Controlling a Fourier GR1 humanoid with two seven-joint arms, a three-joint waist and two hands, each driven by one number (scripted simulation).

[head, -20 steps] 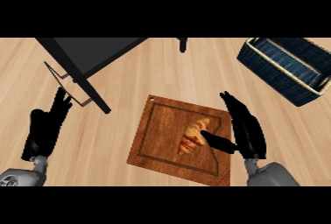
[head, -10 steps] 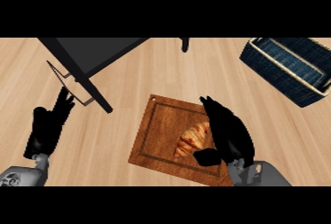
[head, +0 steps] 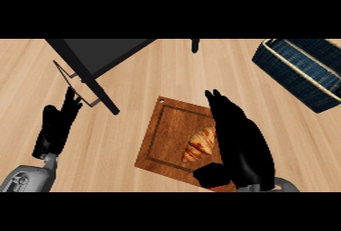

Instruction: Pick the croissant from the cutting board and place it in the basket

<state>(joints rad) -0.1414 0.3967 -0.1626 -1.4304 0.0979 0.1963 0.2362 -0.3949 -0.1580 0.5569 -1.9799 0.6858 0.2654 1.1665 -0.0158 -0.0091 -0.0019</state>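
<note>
The croissant [head: 200, 144] lies on the wooden cutting board [head: 172, 135], toward the board's right side, inside the groove that runs round its face. The board rests flat on the light wooden counter [head: 153, 76].

The right hand [head: 238, 140] lies over the board's right edge, just beside the croissant, fingers stretched out straight toward the far end of the board. Its thumb [head: 212, 173] sits at the near end of the croissant. The fingers are not curled round the pastry, so the hand is released and holds nothing; whether its side touches the croissant cannot be told.

The left hand [head: 56, 127] rests well to the left of the board, fingers straight and relaxed, holding nothing.

The dark blue basket [head: 303, 72], with a pale rim, stands up and to the right of the board, well apart from it. What shows of its inside looks bare.

A dark flat-topped stand [head: 96, 56] stands up and to the left of the board.
</note>
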